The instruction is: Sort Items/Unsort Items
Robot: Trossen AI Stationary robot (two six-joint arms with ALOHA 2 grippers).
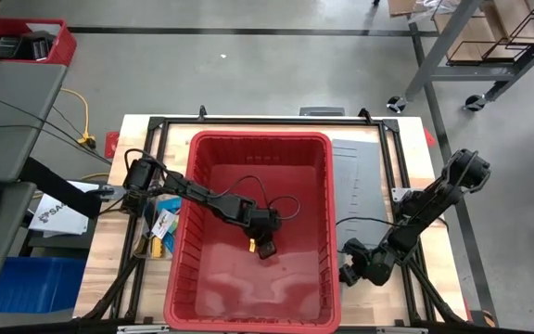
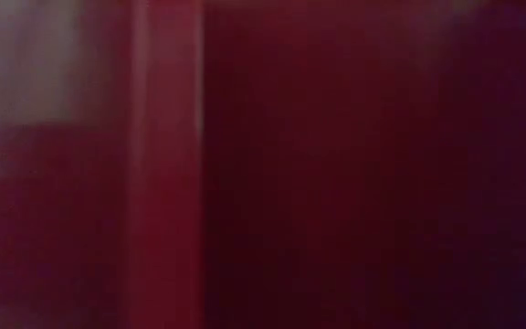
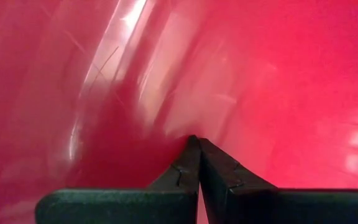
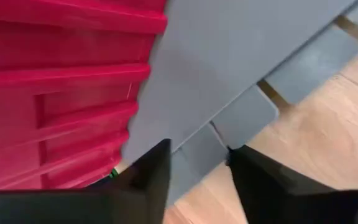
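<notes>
left claw low inside red bin, fingers pressed together, empty; orange tag just beside it on the arm. right claw spread, empty, on bench outside bin. step: shifting the bin. next: left claw stays in bin as bin shifts right.

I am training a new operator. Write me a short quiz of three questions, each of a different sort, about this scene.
1. True or false: the left hand is inside the red bin.
2. Multiple choice: the right hand is (A) inside the bin, (B) outside the bin, beside its right wall and over the grey panel, (C) off the table.
3. Fill in: the fingers of the left hand are ___, with nothing seen between them.

Key: 1 true. 2 B. 3 shut.
</notes>
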